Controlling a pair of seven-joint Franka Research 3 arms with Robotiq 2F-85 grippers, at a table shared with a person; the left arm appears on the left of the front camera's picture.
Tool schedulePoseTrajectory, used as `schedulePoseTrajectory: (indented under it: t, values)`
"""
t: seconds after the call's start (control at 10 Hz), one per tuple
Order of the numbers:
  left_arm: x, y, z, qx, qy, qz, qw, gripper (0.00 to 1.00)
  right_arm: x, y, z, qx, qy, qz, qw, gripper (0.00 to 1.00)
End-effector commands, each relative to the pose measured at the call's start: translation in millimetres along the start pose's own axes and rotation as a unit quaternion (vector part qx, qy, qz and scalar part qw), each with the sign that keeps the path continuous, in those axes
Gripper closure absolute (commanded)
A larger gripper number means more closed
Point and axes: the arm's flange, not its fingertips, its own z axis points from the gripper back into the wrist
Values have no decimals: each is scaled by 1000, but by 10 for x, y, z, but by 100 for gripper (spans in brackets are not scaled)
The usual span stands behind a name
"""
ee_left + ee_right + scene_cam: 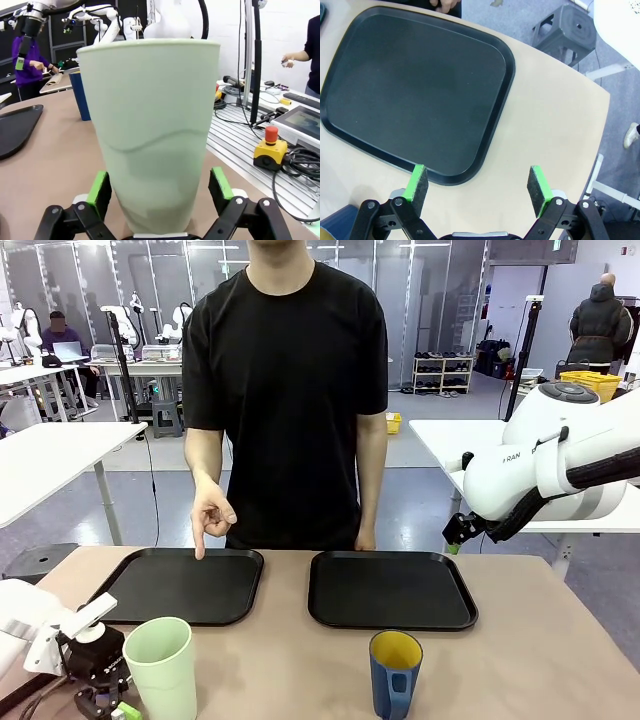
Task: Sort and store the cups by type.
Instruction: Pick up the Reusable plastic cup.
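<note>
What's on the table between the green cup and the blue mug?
Nothing. In the front view, only bare tan table lies between the green cup and the blue mug.

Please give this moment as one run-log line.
left gripper: open, astride green tumbler | right gripper: open, over bare table beside right tray | person's hand: pointing at left tray | blue mug: on table

Left fingers (99, 192), right fingers (418, 182) wide apart

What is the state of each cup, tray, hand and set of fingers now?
green tumbler: upright, not gripped.
blue mug: upright, untouched.
left tray: flat on table.
right tray: flat on table.
left fingers: open, flanking green tumbler.
right fingers: open, holding nothing.
person's hand: pointing at left tray.
</note>
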Motion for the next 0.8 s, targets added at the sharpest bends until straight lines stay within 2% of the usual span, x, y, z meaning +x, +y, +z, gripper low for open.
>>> schedulePoseTrajectory:
  t: [0.0,0.7]
  values:
    - [-226,-226,-378,3,-9,-17,1000,0,0,-29,2,1,-1,6,1000,0]
    - [44,-143,-508,29,4,-33,999,0,0,-29,2,1,-1,6,1000,0]
